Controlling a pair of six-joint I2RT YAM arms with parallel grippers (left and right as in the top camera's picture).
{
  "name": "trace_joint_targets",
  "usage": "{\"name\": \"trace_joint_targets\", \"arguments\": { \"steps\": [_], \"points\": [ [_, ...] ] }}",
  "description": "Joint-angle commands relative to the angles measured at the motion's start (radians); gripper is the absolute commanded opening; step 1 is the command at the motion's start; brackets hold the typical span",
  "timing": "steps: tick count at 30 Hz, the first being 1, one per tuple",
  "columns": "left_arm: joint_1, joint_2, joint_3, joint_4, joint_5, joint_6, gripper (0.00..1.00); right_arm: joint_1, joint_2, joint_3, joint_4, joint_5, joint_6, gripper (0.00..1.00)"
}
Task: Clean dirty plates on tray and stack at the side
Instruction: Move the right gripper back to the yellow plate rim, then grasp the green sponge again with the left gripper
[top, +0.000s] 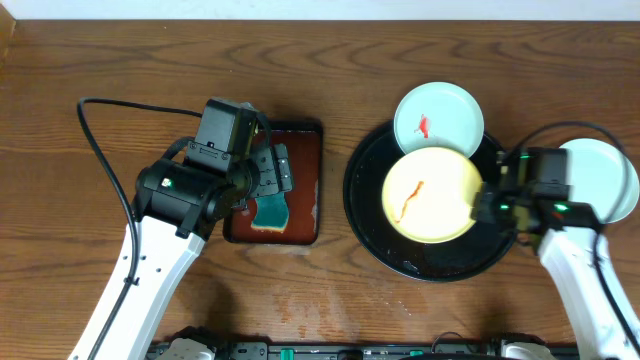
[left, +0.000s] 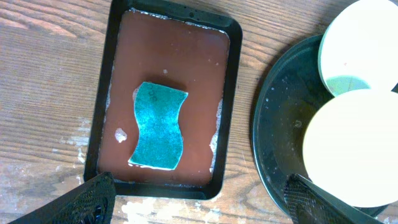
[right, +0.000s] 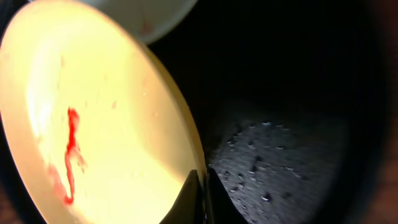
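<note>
**Three plates, one large round glossy black tray (top: 372, 205)**

One is held above it and one rests on it, centre right: a pale yellow round plate (top: 432, 195), edge pinched by the right tool (top: 487, 203), and a red-smeared white round plate (top: 438, 122) at the upper rim. The third white plate (top: 600, 180) lies far right on the table (top: 330, 70). The left tool (left: 199, 186) gapes above one teal sponge (left: 159, 124).

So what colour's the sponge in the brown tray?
Teal; the wavy-edged sponge shows best in left wrist view.

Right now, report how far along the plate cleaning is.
Done: the unsmeared white plate sits on the table beside the black tray. In hand: the right gripper pinches the smeared yellow plate; the left gripper, open, hovers over the sponge. Left: the smeared white plate, then stacking.
</note>
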Motion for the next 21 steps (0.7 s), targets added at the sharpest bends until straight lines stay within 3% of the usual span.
{"name": "trace_joint_targets", "arguments": {
  "steps": [1,5,7,9,16,21],
  "points": [
    [0.003,0.000,0.018,-0.003,-0.005,0.002,0.87,0.082,0.119,-0.049,0.030,0.075,0.189,0.01],
    [0.003,0.000,0.018,-0.003,-0.005,0.002,0.87,0.101,0.210,-0.048,0.083,0.071,0.225,0.01],
    [0.003,0.000,0.018,-0.003,-0.006,0.003,0.87,0.101,0.212,-0.039,0.111,0.069,0.113,0.05],
    [0.003,0.000,0.018,-0.003,-0.006,0.003,0.87,0.099,0.198,-0.013,0.111,0.076,-0.007,0.17],
    [0.003,0.021,0.009,0.000,-0.014,0.010,0.87,0.099,0.029,0.121,-0.005,0.025,-0.078,0.28],
    [0.003,0.113,-0.093,0.007,-0.069,-0.002,0.84,0.100,-0.108,0.130,-0.016,0.008,-0.077,0.33]
  ]
}}
